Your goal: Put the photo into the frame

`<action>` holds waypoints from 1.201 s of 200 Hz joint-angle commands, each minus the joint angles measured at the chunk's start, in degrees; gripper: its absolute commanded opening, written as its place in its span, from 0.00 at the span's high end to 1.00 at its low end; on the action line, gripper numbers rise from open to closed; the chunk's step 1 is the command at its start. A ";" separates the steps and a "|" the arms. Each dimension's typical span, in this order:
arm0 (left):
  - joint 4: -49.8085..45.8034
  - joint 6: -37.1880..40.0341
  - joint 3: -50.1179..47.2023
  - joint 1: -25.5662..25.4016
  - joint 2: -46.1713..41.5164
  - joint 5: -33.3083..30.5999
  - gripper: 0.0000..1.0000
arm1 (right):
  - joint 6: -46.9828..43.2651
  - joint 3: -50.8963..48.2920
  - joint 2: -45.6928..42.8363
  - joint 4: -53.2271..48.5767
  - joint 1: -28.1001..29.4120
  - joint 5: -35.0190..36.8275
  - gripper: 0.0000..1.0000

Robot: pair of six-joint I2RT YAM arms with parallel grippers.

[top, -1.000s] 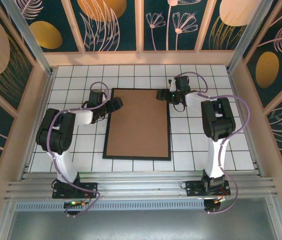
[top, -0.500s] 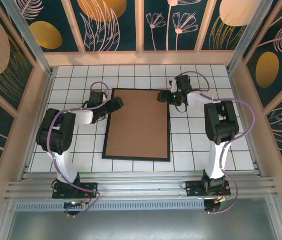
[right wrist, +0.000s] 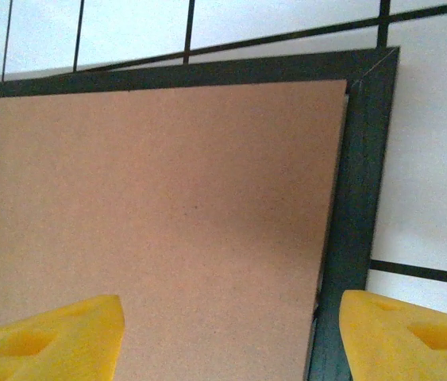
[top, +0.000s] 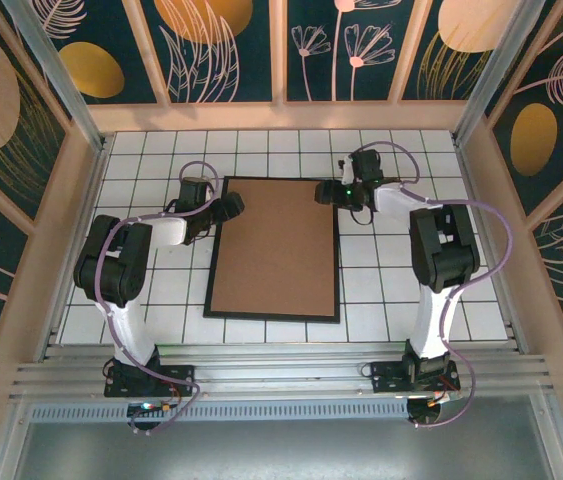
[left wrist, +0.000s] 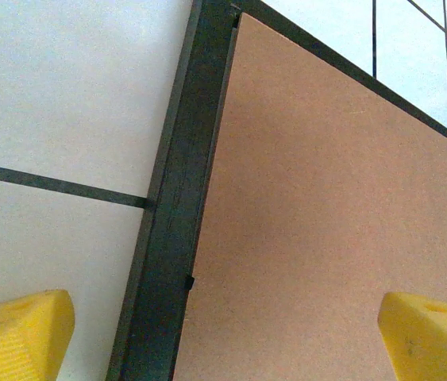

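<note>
Frame point(top: 274, 316), large, rectangular, narrow black rim, flat on white tiled table point(top: 161, 300); plain brown backing board point(top: 277, 248) fills it. Left gripper point(top: 232, 207) spread wide astride far-left corner; right gripper point(top: 327, 192) parted astride far-right corner, contact unclear.

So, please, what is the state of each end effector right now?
Left end effector: open, holding nothing.
Right end effector: open, holding nothing.
</note>
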 commanded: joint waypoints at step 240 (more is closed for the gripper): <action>0.93 -0.23 10.86 0.14 8.26 10.34 0.03 | 5.88 -5.00 -2.14 4.77 2.87 -5.55 0.33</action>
